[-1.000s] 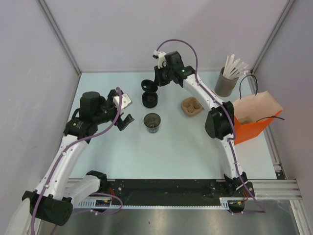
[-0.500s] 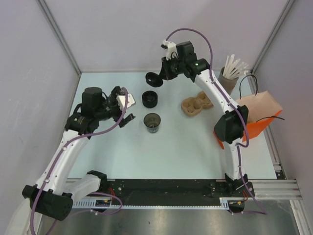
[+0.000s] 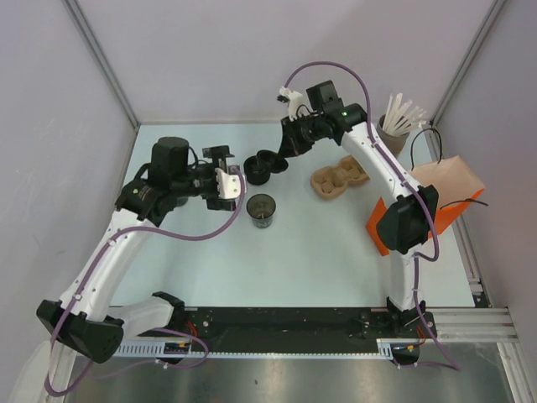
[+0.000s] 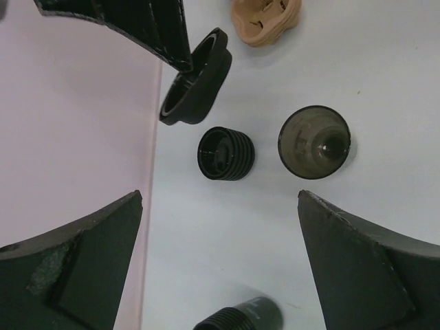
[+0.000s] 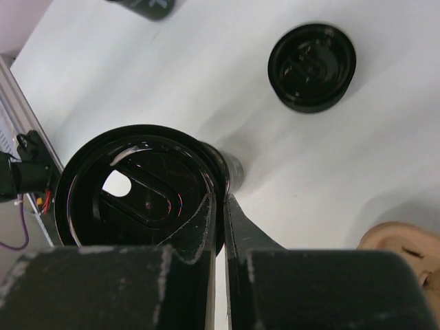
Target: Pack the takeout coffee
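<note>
The takeout coffee cup [image 3: 262, 210], black outside and greyish-brown inside, stands open at the table's middle; it also shows in the left wrist view [image 4: 314, 141]. Its round black lid [image 3: 270, 159] hangs in my right gripper [image 3: 283, 149], which is shut on the lid's rim [image 5: 137, 192] behind the cup, beside a stack of black lids. In the left wrist view the lid [image 4: 196, 86] is tilted. My left gripper [image 3: 230, 175] is open and empty, left of the cup; its fingers [image 4: 371, 268] are spread wide.
A stack of black lids [image 3: 254, 170] stands behind the coffee cup. Another black cup [image 4: 240, 320] lies under my left gripper. A brown cardboard carrier [image 3: 336, 179] lies right of the cups. The orange bag [image 3: 436, 210] and a grey tub of white sticks [image 3: 390, 138] stand at the right.
My right gripper has carried the lid from the back wall up and forward, next to the stack of lids. My left gripper has swung right toward the cup.
</note>
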You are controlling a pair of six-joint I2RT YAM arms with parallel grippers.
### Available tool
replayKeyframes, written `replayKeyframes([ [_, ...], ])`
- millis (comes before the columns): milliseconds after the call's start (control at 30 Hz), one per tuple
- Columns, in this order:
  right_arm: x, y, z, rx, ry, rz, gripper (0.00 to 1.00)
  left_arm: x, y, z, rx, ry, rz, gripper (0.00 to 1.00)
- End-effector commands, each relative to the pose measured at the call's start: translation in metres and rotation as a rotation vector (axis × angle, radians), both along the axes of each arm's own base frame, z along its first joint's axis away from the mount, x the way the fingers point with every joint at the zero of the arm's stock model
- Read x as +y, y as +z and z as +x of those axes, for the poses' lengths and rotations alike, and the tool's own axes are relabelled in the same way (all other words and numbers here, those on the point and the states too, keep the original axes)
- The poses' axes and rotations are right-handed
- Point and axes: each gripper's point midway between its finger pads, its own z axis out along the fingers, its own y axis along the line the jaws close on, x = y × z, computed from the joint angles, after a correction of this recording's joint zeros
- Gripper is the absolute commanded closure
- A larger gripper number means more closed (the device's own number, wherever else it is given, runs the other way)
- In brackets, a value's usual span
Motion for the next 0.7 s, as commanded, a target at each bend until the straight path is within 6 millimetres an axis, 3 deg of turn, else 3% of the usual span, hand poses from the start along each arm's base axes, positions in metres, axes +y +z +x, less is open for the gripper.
replayKeyframes([
  [0, -0.009, 0.012, -0.019, -0.001, 0.025, -0.007, 1.0, -0.002, 0.013, 0.009, -0.165, -0.016, 0.153, 0.0],
  [133, -0.009, 0.014, -0.022, -0.005, 0.03, -0.007, 1.0, -0.007, 0.009, 0.016, -0.24, -0.015, 0.276, 0.0],
  [333, -0.01, 0.018, -0.019, -0.002, 0.001, 0.007, 1.0, -0.044, 0.003, 0.008, -0.331, -0.078, 0.373, 0.0],
  [433, -0.011, 0.015, -0.017, 0.015, -0.016, 0.014, 1.0, -0.073, 0.003, 0.002, -0.387, -0.109, 0.374, 0.0],
  [667, -0.015, 0.024, -0.014, 0.034, -0.036, 0.055, 1.0, -0.099, -0.01, 0.008, -0.405, -0.074, 0.407, 0.0],
])
